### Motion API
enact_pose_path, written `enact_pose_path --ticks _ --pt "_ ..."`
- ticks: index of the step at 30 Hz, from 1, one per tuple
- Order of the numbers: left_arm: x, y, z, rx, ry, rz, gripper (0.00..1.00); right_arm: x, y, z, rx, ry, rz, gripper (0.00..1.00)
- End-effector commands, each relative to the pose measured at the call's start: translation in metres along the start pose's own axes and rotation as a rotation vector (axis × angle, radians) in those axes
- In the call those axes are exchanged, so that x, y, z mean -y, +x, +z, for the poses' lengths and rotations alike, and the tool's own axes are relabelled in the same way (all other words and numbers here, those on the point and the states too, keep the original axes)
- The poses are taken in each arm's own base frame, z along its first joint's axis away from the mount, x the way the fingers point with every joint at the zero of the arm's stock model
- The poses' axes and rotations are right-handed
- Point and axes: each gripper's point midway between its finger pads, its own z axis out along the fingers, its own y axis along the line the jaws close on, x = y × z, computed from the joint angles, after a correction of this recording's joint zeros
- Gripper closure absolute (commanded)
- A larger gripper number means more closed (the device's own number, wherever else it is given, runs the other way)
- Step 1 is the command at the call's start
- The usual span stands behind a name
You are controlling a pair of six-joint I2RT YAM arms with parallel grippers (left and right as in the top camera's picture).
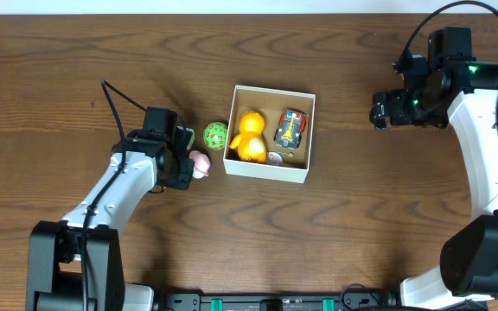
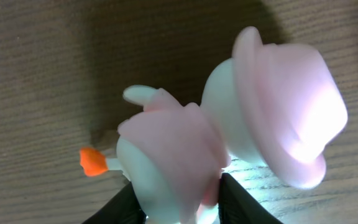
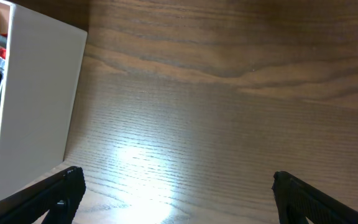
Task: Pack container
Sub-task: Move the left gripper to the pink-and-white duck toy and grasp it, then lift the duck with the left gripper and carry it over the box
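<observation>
The container (image 1: pixel 266 171), a square white-walled box, sits mid-table with a yellow duck (image 1: pixel 249 136), a toy car (image 1: pixel 290 128) and a small round piece (image 1: pixel 274 158) inside. Just left of it, a pink-and-white toy figure (image 1: pixel 200 164) with a pink hat lies on the table. My left gripper (image 1: pixel 188 166) is shut on it. In the left wrist view, both black fingers (image 2: pixel 244 202) press the sides of the figure (image 2: pixel 185 149). My right gripper (image 1: pixel 380 111) hovers open over bare wood to the right of the box, and its wrist view shows the container's white wall (image 3: pixel 39 106) at the left.
A green spotted ball (image 1: pixel 215 135) rests against the container's left wall, just above the pink figure. Wooden tabletop stretches around the box on all sides.
</observation>
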Motion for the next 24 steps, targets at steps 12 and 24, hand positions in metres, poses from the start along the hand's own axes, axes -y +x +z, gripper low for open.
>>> enact_pose_path --ticks 12,24 --pt "0.001 -0.005 -0.005 0.018 0.005 -0.018 0.94 0.001 -0.005 -0.012 0.035 0.005 0.015 0.01" --pt "0.0 -0.048 -0.107 0.372 -0.002 -0.152 0.94 0.001 -0.005 -0.012 0.035 0.005 0.015 0.01"
